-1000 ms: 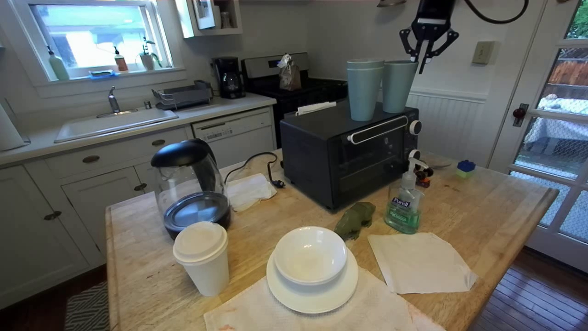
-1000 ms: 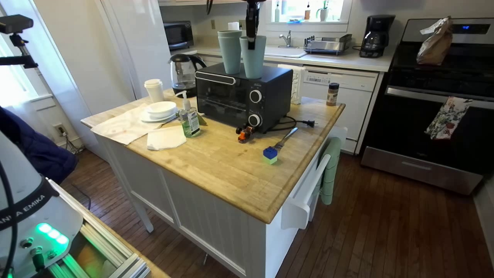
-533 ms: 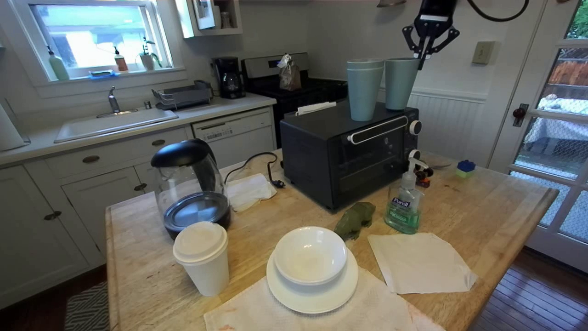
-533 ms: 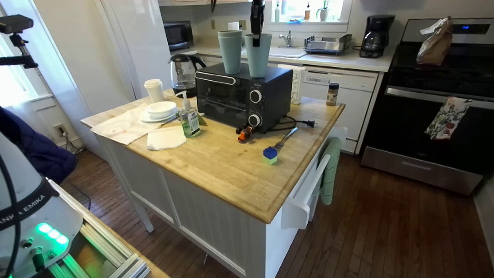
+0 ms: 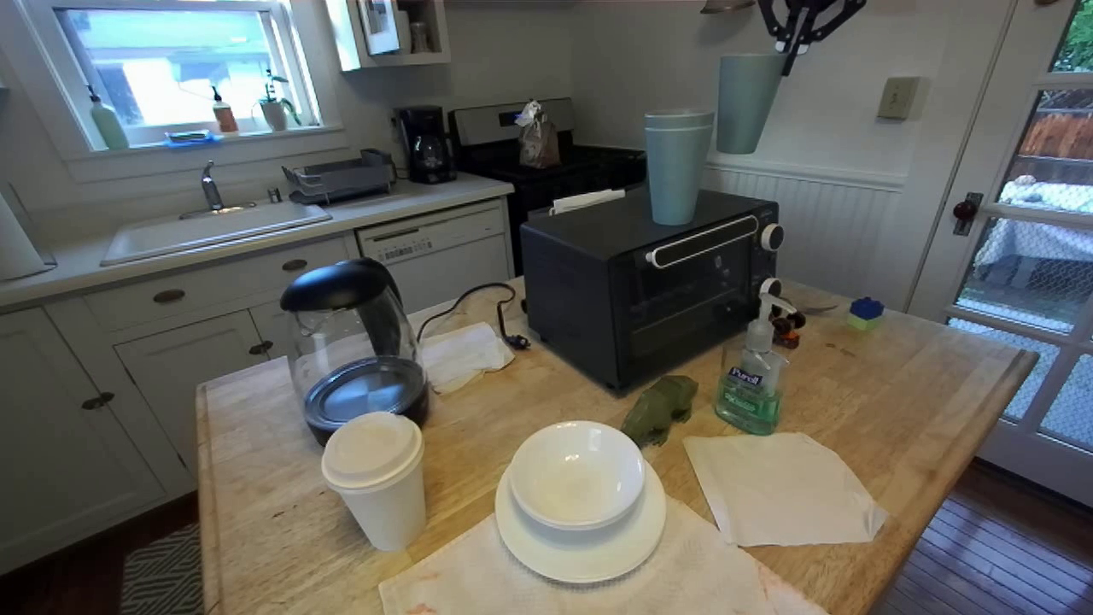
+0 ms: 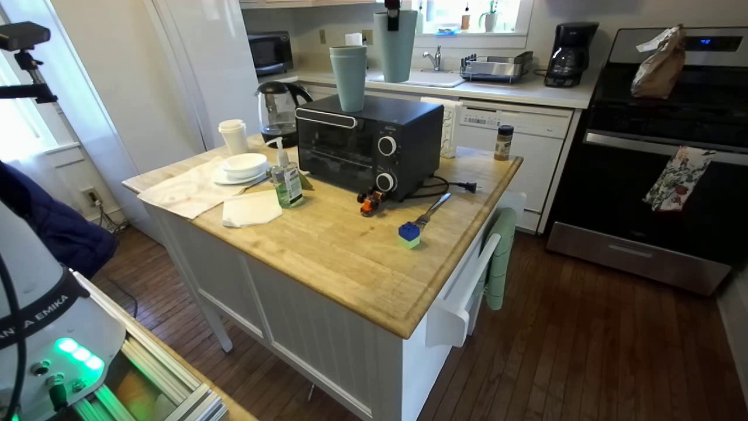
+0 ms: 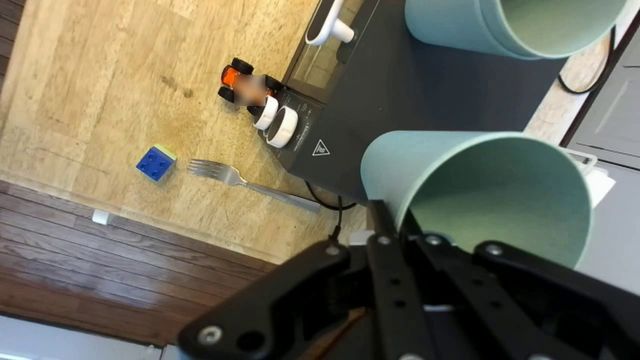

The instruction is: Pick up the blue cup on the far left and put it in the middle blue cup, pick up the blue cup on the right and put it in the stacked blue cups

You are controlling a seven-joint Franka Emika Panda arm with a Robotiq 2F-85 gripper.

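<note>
Above the oven [image 5: 581,290], held cup [image 5: 749,107]: in the air in an exterior view, mouth up, long axis close to upright, perhaps leaning a little.
Hand [image 5: 784,57]: pinching that cup's rim, on the side toward the right corner of the surface [image 5: 905,401] in this view.
Stacked cups [image 5: 675,171]: standing on the oven, leftward of the hand with the held cup between; cup and stack stay apart.

Held cup [image 6: 395,55] in an exterior view: nearer the edge of the surface by the toy block [image 6: 409,235]; its base shows lower than the rims of the stacked cups [image 6: 349,82].
Way to go: toward the opposite edge of the surface, probably after more height, since the base seems short of clearing those rims.

Grip in the wrist view: fingers [image 7: 382,220] straddle the wall of the held cup [image 7: 477,197], one outside, one inside.
Stacked cups [image 7: 480,27] in the wrist view: past the held cup, away from the toy block's edge.
Likely step: the second placing, base centred over the stack's mouth.
</note>
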